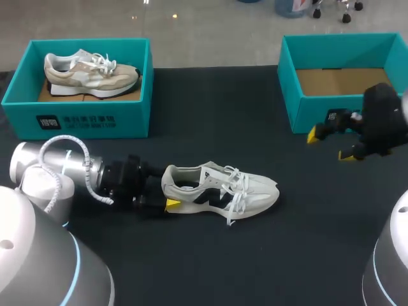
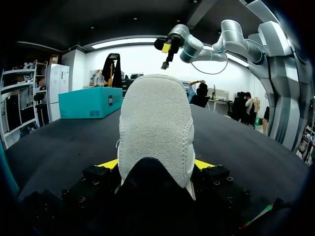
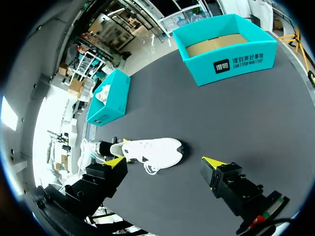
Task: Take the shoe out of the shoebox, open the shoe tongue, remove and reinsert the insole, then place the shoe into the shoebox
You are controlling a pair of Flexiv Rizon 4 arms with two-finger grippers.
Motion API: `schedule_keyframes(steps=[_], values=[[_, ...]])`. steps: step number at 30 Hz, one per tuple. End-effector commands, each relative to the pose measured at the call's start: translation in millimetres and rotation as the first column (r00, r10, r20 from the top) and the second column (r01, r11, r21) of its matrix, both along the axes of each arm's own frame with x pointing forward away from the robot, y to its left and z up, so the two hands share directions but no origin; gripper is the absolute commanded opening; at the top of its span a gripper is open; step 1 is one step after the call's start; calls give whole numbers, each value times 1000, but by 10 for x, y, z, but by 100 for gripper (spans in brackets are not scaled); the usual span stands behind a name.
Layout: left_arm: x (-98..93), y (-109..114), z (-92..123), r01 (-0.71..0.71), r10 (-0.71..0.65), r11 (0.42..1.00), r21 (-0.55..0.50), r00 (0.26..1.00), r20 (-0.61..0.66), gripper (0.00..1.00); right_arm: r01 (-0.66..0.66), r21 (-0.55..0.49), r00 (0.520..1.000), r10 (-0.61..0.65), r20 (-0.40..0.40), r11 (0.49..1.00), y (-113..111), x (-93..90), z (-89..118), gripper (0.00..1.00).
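A white shoe [image 1: 220, 188] with dark side marks lies on its sole in the middle of the black table, toe to the right. My left gripper [image 1: 169, 190] is at its heel. In the left wrist view the heel [image 2: 155, 128] fills the gap between the yellow fingertips [image 2: 108, 163], which press it from both sides. My right gripper [image 1: 329, 145] hangs open and empty above the table's right side, in front of the empty teal shoebox [image 1: 344, 80]. From the right wrist view that gripper [image 3: 163, 162] looks down on the shoe [image 3: 152, 150] from well above.
A second teal shoebox [image 1: 83, 115] stands at the back left with a beige shoe [image 1: 89, 73] inside. Bare black tabletop [image 1: 268, 255] lies in front of the white shoe and between the two boxes.
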State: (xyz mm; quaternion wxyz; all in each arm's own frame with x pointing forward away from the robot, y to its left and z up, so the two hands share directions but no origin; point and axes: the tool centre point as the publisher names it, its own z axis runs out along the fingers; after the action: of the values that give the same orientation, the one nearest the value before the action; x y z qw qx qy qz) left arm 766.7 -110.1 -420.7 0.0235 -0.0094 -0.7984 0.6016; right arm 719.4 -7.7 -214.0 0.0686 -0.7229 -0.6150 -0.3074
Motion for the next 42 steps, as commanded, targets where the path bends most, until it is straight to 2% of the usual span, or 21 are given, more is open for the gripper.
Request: schedule_keyframes(steps=[1,10,27,31,37,42], values=[[-1,-4,-27,-1,1,1000,0,1000,1,0,16,-46,1000,-17,-6,999,362,71,-154,100],[-1,-4,-27,-1,1,1000,0,1000,1,0,-28,-50,998,25,-62,998,793,52,-302,100],[-1,-4,-27,-1,1,1000,0,1000,1,0,-28,-50,998,25,-62,998,793,52,-302,100],[-1,-4,-27,-1,1,1000,0,1000,1,0,18,-134,998,-26,-59,991,1045,108,-341,100],[-1,-4,-27,-1,1,1000,0,1000,1,0,74,-241,994,-90,-56,968,1247,167,-443,100],[-1,-4,-27,-1,1,1000,0,1000,1,0,45,-382,995,-78,-70,923,1471,208,-532,100]])
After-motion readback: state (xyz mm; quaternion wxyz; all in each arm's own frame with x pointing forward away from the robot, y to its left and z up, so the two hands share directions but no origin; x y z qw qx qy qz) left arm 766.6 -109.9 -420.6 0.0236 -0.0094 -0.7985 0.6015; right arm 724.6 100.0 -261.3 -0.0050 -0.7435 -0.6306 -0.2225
